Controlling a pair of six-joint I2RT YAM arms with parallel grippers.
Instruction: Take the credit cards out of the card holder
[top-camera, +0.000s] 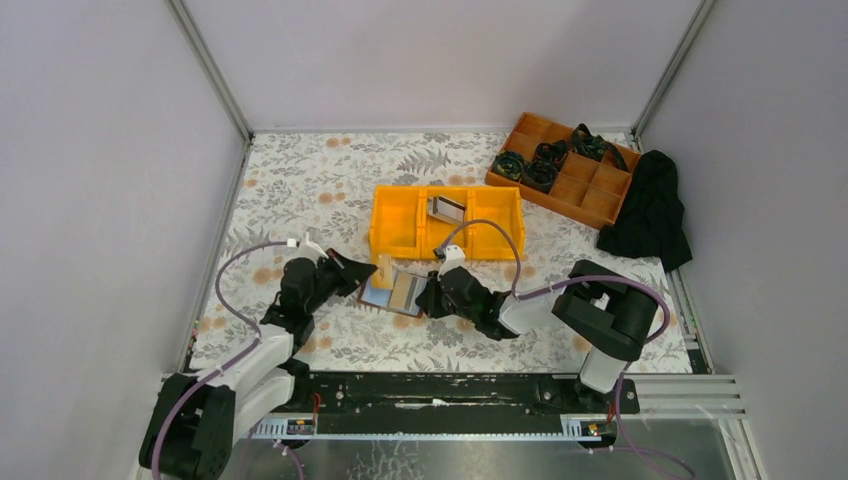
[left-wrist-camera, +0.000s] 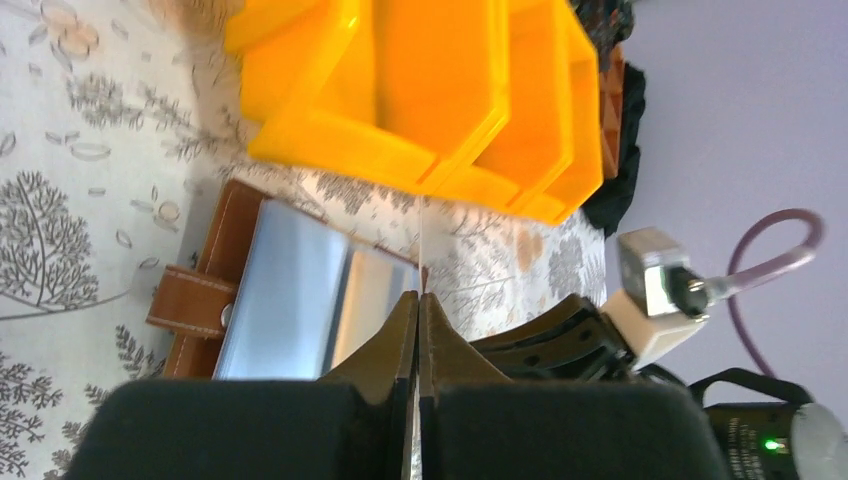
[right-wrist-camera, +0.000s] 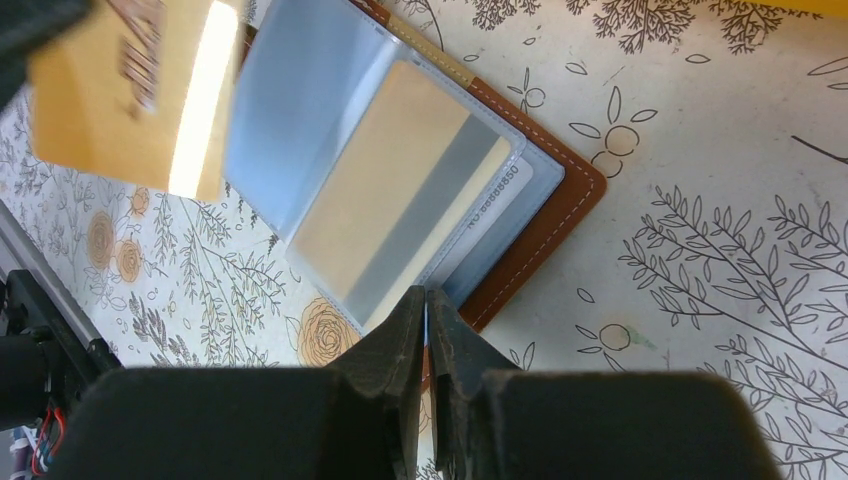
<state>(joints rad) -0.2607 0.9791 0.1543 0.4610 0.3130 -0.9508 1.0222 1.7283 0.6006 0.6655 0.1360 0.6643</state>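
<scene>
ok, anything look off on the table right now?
Nothing spilled or broken. A card leans on edge in the middle compartment of the yellow bin instead of lying flat, and a black cloth lies crumpled at the far right.

Twin robot arms: the left arm (top-camera: 262, 348) and right arm (top-camera: 606, 312) pair glossy black joint housings with pale grey-white links. A purple cable (left-wrist-camera: 737, 300) loops off each wrist from a white plug block (left-wrist-camera: 650, 292). The left fingers (left-wrist-camera: 385, 350) and right fingers (right-wrist-camera: 395, 335) are black wedges tapering to thin tips. A green light (left-wrist-camera: 771, 443) glows on one black housing.
</scene>
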